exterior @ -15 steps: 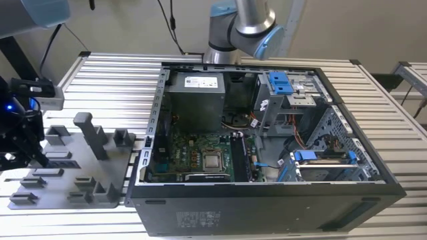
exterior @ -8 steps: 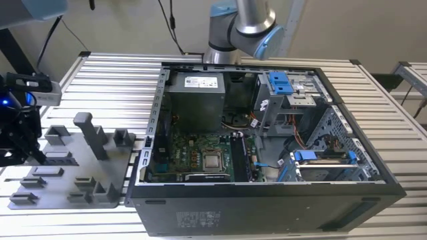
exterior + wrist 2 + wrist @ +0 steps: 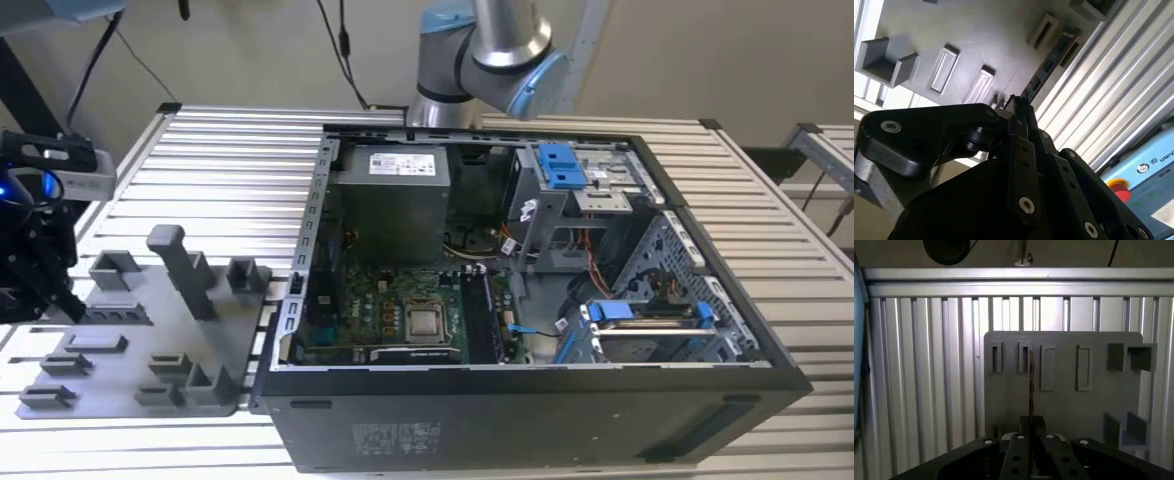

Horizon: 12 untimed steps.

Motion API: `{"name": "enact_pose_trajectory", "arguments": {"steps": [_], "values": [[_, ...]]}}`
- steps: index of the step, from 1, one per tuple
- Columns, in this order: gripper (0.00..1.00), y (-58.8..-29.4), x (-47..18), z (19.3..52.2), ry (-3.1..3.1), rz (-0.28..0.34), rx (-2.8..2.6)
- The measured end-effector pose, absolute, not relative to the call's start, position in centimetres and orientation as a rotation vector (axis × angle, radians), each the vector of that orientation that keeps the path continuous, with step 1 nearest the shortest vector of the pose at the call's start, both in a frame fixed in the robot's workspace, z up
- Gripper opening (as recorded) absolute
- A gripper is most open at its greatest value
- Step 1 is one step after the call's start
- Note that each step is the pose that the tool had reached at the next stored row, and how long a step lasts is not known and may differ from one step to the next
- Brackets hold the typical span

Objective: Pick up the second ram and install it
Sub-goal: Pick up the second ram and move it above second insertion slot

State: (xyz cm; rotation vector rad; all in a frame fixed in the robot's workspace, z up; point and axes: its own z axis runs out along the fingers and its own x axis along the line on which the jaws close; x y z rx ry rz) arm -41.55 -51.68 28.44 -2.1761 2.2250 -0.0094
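In the first wrist view the gripper point(image 3: 1032, 422) has its jaws narrow, closed on the near end of the ram point(image 3: 1030, 385). The ram goes straight away from the fingertips, with its long axis in line with the gripper, and it shows only its thin edge. Its far end reaches a narrow slot point(image 3: 1025, 357) of the grey plate point(image 3: 1069, 405). Whether it sits in the slot or hangs just above it, I cannot tell. Beyond the plate lie the metal slats of the table point(image 3: 924, 365). In the exterior view the plate is at the exterior view's left. The open case point(image 3: 534, 420) with its board point(image 3: 387, 300) stands to the right, close beside it.
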Motion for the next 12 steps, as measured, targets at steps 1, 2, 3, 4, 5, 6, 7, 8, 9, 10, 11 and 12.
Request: {"name": "enact_pose_trajectory", "arguments": {"steps": [1,2,3,4,5,6,7,8,9,10,11,12], "values": [[0.14,-51.7,-41.5,28.6,2.225,-0.009,-2.176],[0.14,-51.7,-41.5,28.7,2.225,-0.009,-2.176],[0.14,-51.7,-41.5,28.8,2.225,-0.009,-2.176],[0.14,-51.7,-41.5,29.0,2.225,-0.009,-2.176],[0.14,-51.7,-41.5,29.2,2.225,-0.009,-2.176],[0.14,-51.7,-41.5,29.3,2.225,-0.009,-2.176],[0.14,-51.7,-41.5,29.5,2.225,-0.009,-2.176],[0.14,-51.7,-41.5,29.7,2.225,-0.009,-2.176],[0.14,-51.7,-41.5,29.9,2.225,-0.009,-2.176],[0.14,-51.7,-41.5,30.0,2.225,-0.009,-2.176],[0.14,-51.7,-41.5,30.3,2.225,-0.009,-2.176],[0.14,-51.7,-41.5,30.5,2.225,-0.009,-2.176]]}}
